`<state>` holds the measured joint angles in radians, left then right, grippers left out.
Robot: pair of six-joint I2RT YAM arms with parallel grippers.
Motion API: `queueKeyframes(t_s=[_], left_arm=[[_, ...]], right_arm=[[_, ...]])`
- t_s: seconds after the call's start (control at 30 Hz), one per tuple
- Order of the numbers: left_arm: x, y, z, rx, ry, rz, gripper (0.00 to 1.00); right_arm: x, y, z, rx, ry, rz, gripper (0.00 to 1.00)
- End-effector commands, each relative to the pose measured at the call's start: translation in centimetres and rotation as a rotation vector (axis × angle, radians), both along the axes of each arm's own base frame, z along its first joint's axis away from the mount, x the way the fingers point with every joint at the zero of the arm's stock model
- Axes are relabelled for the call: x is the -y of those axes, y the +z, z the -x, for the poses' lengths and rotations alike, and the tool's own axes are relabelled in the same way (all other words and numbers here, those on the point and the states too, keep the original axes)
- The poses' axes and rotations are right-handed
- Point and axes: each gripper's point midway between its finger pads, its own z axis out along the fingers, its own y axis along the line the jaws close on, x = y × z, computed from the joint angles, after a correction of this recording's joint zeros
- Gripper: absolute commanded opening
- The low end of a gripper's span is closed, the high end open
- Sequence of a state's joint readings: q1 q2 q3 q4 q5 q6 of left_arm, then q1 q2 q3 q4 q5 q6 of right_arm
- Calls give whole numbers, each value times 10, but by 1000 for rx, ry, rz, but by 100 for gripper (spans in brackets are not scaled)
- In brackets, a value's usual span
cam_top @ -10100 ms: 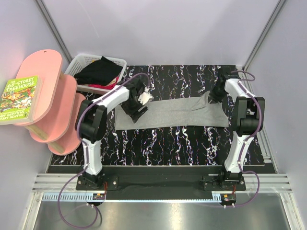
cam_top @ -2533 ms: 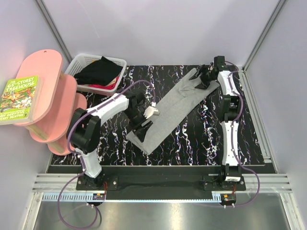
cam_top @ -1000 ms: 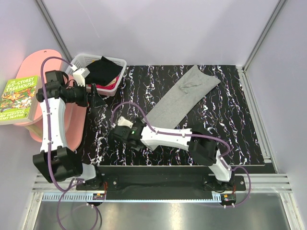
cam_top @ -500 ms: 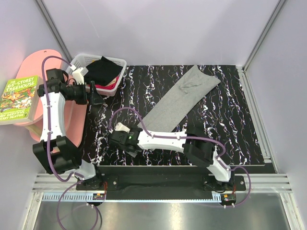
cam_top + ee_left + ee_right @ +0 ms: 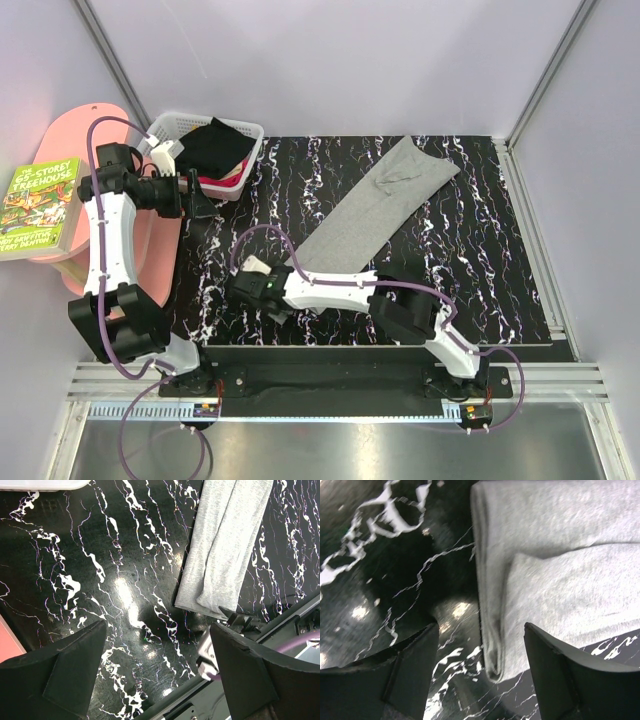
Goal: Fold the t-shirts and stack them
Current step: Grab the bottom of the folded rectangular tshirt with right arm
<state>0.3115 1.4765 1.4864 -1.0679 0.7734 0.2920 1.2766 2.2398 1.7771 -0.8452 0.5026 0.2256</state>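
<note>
Change: both arms had let go of the grey t-shirt (image 5: 375, 205); the right had swung across to its near end, and the left had risen toward the basket (image 5: 170, 125).
Right fingers (image 5: 412, 670): apart, empty, with the hem just ahead.
Left fingers (image 5: 75, 665): spread, empty, with the black t-shirt (image 5: 205, 150) in the basket beside them.
Meaning: a crosswise fold probably came next.
Surface: glossy black veined table (image 5: 480, 260), pale walls.
</note>
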Motion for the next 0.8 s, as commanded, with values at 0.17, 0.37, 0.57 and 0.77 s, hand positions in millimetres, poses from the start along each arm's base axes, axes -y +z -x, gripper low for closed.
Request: queueKeyframes(t_s=[0.17,0.37,0.57,0.77], left_arm=[[-3,17,-2,85,-9,-33,89],[-4,17,-3,87,-8,-38,89],[-5,20,-4,92,-5,-40,89],[-4,21,-4,94,-6,-40,89]], right_arm=[[22,-23,-26,-22,-56,28,74],[29,-36,-21,-53,-52,53,70],[49,-55,-12,-76,-60,98,65],[56,-68,-5,-128,-78,95,61]])
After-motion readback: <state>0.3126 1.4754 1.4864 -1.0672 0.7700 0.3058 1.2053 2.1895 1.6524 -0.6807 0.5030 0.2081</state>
